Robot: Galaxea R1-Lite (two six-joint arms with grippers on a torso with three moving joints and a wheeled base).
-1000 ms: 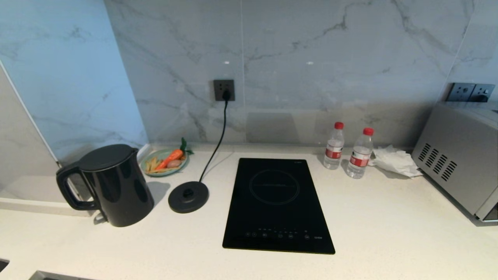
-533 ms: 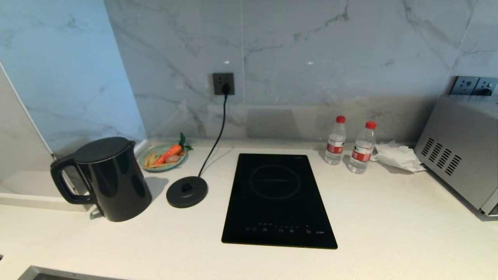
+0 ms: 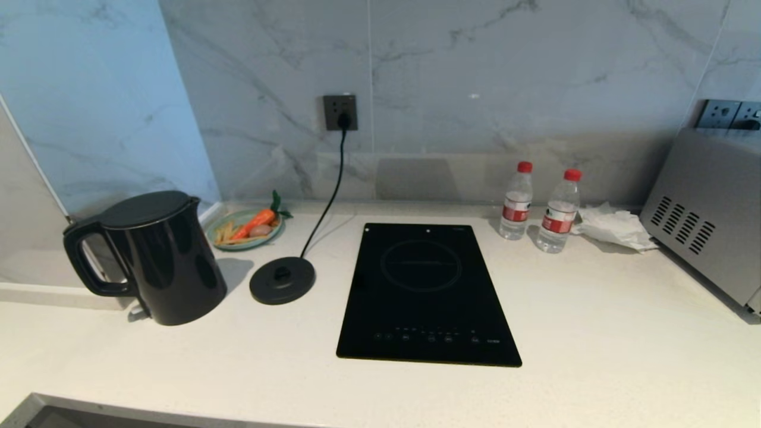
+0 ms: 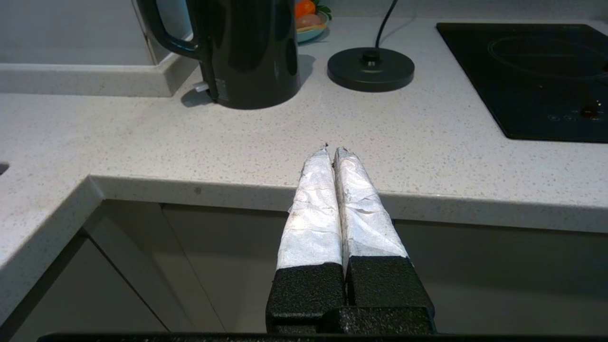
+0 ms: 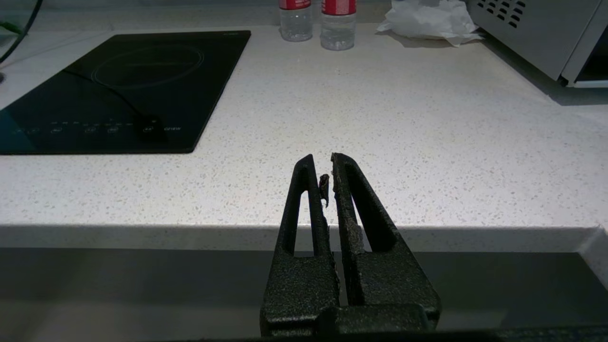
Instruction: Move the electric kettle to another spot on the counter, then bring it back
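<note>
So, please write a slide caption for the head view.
Black electric kettle stands on the counter beside its base disc.

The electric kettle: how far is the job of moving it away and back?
Done: nothing that shows. The electric kettle stands on the counter, left of its base disc. In hand: nothing; the left gripper and right gripper are both shut and empty at the counter's front edge. Left: grasp, move, return.

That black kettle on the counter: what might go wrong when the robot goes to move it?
The electric kettle is glossy, so a grip on the body could slip; the loop handle looks safer. It stands close to its corded base and a plate of food, which a swing could knock. Both the left gripper and right gripper are shut and must open first.
</note>
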